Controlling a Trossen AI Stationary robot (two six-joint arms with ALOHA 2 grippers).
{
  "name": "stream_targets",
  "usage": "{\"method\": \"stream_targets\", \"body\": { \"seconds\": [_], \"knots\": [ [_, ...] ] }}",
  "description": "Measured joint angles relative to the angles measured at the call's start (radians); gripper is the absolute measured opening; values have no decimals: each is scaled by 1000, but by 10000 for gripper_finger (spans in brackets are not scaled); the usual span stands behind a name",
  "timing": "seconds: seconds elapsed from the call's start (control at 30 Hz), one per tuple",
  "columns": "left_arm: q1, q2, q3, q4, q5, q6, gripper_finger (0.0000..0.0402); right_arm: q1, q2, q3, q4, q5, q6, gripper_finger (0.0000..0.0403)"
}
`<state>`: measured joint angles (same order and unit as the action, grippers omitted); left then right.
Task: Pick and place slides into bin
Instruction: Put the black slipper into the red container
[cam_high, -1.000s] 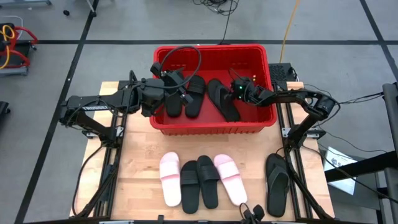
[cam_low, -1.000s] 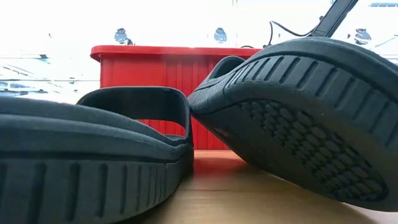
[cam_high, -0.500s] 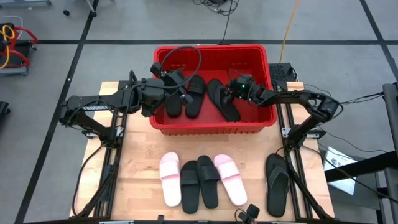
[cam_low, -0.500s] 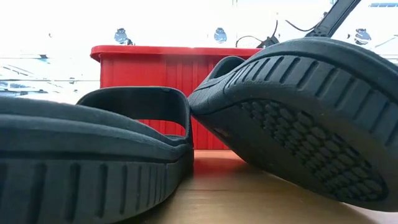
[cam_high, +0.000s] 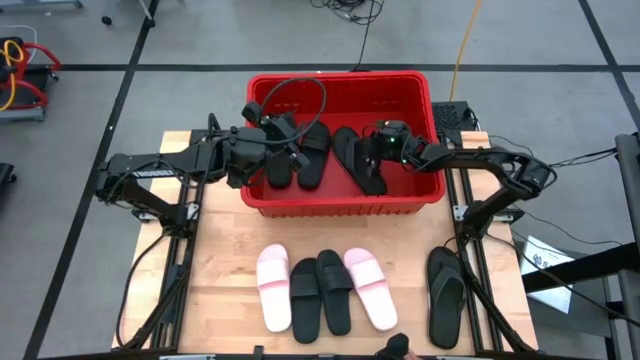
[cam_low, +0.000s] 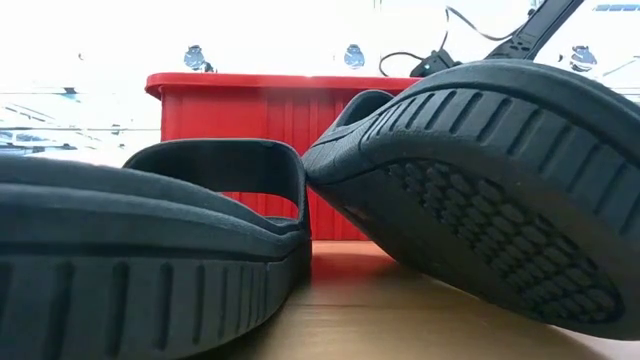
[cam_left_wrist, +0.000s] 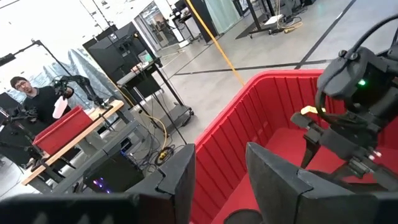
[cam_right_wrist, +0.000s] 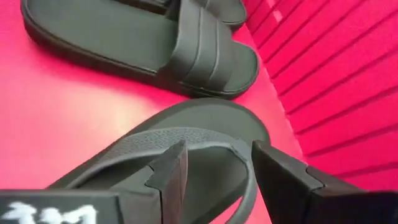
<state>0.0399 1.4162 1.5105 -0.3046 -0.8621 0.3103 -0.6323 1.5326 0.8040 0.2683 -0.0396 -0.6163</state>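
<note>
Inside the bin (cam_high: 345, 205), my right tool (cam_high: 383, 143) sits open astride the flip-flop (cam_high: 358, 160) strap; lifting could snag it.

The left gripper (cam_left_wrist: 221, 177) had its two dark fingers (cam_left_wrist: 180, 177) parted, with a clear gap between them and nothing held. Beyond the fingers lay the red bin (cam_left_wrist: 249, 124), its ribbed inner wall and part of its floor in sight. The other arm's gripper (cam_left_wrist: 348, 118) hung inside the bin, a green light lit on its body. Past the bin rim, a yellow line (cam_left_wrist: 214, 40) crossed the grey floor. A person (cam_left_wrist: 34, 99) stood at a bench (cam_left_wrist: 68, 134) carrying a second red crate (cam_left_wrist: 56, 127).
</note>
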Motion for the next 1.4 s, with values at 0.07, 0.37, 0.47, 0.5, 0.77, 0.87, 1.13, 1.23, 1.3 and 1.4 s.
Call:
{"method": "stream_targets", "body": {
  "seconds": [0.07, 0.37, 0.47, 0.5, 0.77, 0.87, 1.13, 1.23, 1.3, 1.4],
  "knots": [
    [0, 0, 0, 0, 0, 0, 150, 6, 4, 0, 2, 13, -40, 169],
    [8, 0, 0, 0, 0, 0, 150, -2, 20, 1, 4, 62, -111, 169],
    [17, 0, 0, 1, 0, 0, 150, -2, 43, 1, 21, 61, -119, 169],
    [20, 0, 0, 1, 0, 0, 150, -1, 52, 1, 24, 61, -120, 169],
    [40, 0, 0, 1, 4, -1, 150, -1, 107, 9, 65, 72, -123, 169],
    [40, 0, 0, 1, 5, -3, 150, -1, 118, 8, 82, 92, -162, 169],
    [40, 0, 0, -1, 6, -1, 150, -1, 167, 8, 154, 91, -224, 169],
    [40, 0, 0, -7, 6, 1, 150, -1, 192, 8, 192, 95, -250, 169],
    [40, 0, 0, -8, 7, 1, 150, -1, 205, 8, 222, 96, -267, 168],
    [40, 0, 0, -8, 6, 1, 150, -1, 222, 8, 252, 143, -279, 158]
  ]
}}
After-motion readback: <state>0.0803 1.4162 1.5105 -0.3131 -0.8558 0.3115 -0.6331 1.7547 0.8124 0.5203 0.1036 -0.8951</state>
